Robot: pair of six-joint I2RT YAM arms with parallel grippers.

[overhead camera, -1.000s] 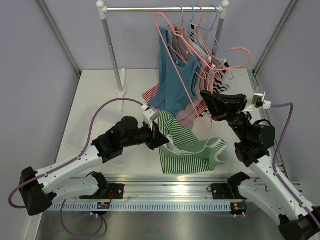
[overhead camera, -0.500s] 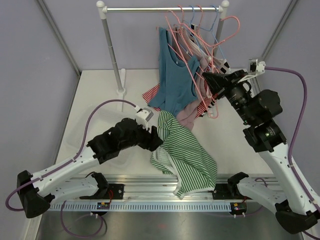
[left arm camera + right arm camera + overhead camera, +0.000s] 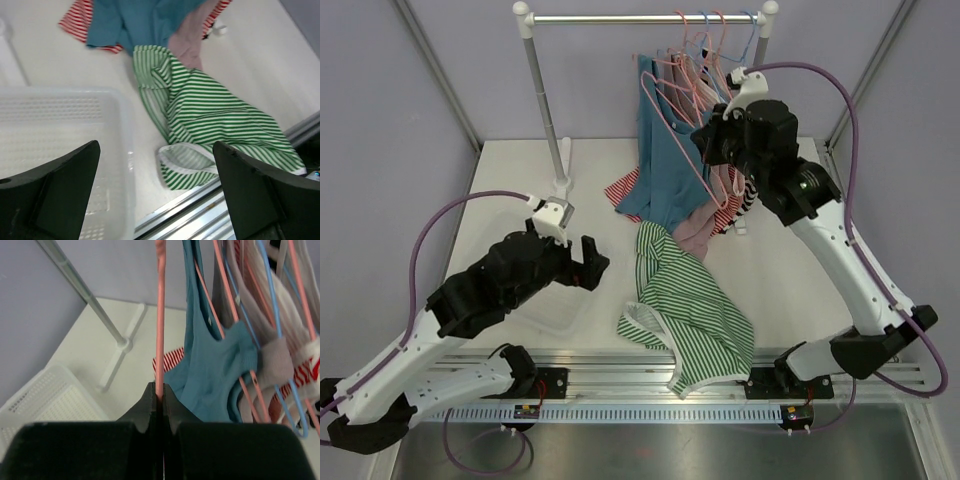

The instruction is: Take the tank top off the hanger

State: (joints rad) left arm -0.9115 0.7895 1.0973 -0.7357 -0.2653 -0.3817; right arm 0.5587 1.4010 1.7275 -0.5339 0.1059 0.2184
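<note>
The green striped tank top (image 3: 685, 315) is already off its hanger. It lies crumpled on the table (image 3: 510, 190) near the front edge, right of centre, and its near hem hangs over the front rail. The removal itself looks done, and what remains is tidying up.

The right gripper (image 3: 159, 387) is raised at the far right, close under the clothes rail (image 3: 640, 18). Its fingers are pressed tight on the thin bar of a pink hanger (image 3: 160, 315). As far as the wrist view shows, that bar is bare. A blue tank top (image 3: 665, 160) and other garments hang just beside it on their own hangers. The likely next move is to hook the empty hanger over the rail or set it aside. That calls for threading it past the crowded neighbours without snagging them.

The left gripper (image 3: 155, 145) hovers to the left of the striped top, above the table. Its fingers are spread as wide as they go, and they hold nothing and touch nothing. Below it, the right rim of the white basket (image 3: 125, 130) sits just beside the top. If the garment is meant for the basket, the left arm would need to come down and pinch a fold of the cloth.
</note>
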